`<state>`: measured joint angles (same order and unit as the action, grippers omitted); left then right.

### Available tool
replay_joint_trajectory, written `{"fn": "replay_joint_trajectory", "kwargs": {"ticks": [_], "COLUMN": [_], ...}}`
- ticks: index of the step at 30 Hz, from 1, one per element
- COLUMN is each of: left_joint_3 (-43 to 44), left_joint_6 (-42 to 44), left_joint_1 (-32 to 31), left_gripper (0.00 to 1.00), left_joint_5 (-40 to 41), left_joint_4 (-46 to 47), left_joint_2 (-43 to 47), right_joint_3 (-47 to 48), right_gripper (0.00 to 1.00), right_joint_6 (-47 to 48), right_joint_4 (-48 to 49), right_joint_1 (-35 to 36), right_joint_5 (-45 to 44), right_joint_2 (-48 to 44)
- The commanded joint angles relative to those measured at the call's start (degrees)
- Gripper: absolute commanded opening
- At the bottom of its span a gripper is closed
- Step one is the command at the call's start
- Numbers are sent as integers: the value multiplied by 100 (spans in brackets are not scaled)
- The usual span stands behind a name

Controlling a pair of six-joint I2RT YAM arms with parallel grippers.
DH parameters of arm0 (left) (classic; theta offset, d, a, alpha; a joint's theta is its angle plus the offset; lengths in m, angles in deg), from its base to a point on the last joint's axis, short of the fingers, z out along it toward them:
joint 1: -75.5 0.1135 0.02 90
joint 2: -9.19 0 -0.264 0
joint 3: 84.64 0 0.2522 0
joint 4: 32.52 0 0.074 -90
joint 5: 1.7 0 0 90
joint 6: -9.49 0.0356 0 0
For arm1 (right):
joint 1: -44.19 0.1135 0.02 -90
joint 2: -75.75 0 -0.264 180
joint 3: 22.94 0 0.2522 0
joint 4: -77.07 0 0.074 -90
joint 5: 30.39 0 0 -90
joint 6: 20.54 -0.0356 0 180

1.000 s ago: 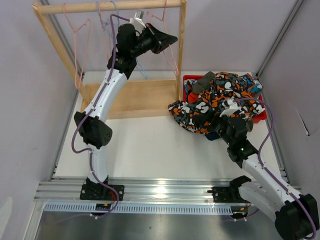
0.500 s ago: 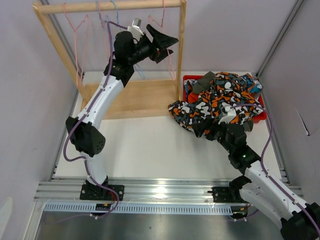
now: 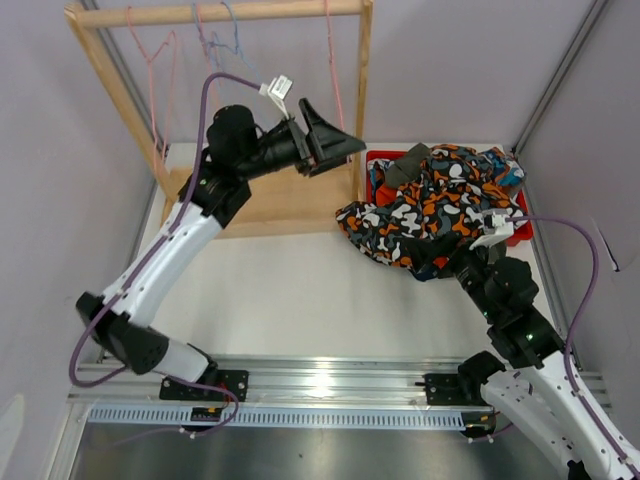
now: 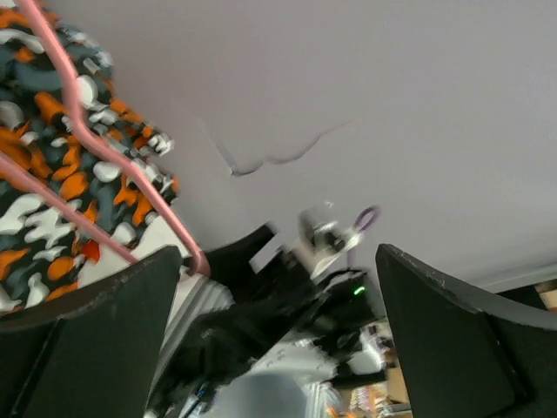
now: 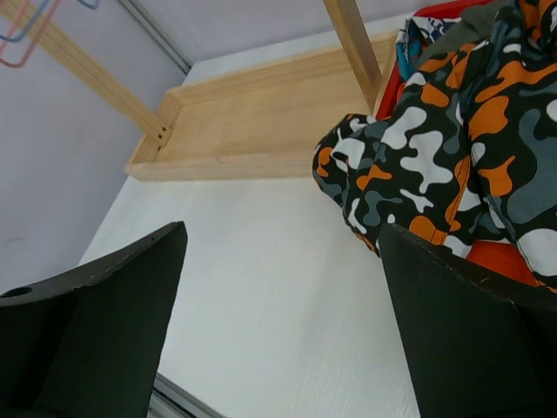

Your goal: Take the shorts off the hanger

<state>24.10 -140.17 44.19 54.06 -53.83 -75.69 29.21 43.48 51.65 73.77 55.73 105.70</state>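
Both tools gape wide and carry nothing: the left gripper (image 3: 335, 148) hovers beside the wooden rack's (image 3: 362, 80) right post, and the right gripper (image 5: 280, 235) hovers well above the table next to the blotch-print shorts (image 3: 430, 205), heaped over the red bin (image 3: 378, 160) at the right and spilling onto the table (image 3: 290, 290). Every hanger in view looks bare, so I'd call the removal done and a retreat next. The left must mind that post and the pink hanger (image 4: 113, 157) close by, with open table near and centre.
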Motion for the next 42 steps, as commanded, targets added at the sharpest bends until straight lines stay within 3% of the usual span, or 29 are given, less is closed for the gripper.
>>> {"fn": "replay_joint_trajectory", "kwargs": {"ticks": [1, 4, 7, 12, 16, 20, 25, 29, 31, 35, 42], "left_joint_3": [-480, -665, -928, -1525, -2761, -3572, -4610, -5566, -5639, -5956, -5982], "left_joint_6": [1147, 1930, 2335, 2827, 3284, 3662, 4172, 4208, 4365, 4665, 4639], "left_joint_1": [-15, -15, -15, -156, -156, -156, -156, -156, -156, -156, -156], "left_gripper": [99, 99, 99, 99, 99, 99, 99, 99, 99, 99, 99], "left_joint_5": [600, 1821, 2649, 4160, 5520, 5936, 6139, 6289, 6219, 6517, 6087], "left_joint_4": [-1383, -2457, -2821, -3059, -2797, -2445, -2312, -2365, -2085, -1829, -1838], "left_joint_2": [858, 1218, 1543, 2465, 3809, 5363, 6658, 7826, 8423, 8831, 8216], "right_joint_3": [379, 432, 380, 449, 774, 1196, 1644, 1681, 1576, 1303, 1180], "right_gripper": [99, 99, 99, 100, 99, 99, 100, 100, 99, 99, 99], "right_joint_6": [-39, -100, -206, -285, -119, 93, 347, 654, 699, 673, 611], "right_joint_4": [-608, -732, -767, -881, -1206, -1409, -1576, -1970, -2085, -2410, -2676], "right_joint_1": [39, 48, 65, 118, 170, 162, 153, 153, 153, 153, 171], "right_joint_5": [36, 115, 159, 317, 424, 37, -525, -1007, -1237, -1624, -1591], "right_joint_2": [-77, -147, -218, -262, -420, -779, -1211, -1624, -1886, -2125, -2240]}}
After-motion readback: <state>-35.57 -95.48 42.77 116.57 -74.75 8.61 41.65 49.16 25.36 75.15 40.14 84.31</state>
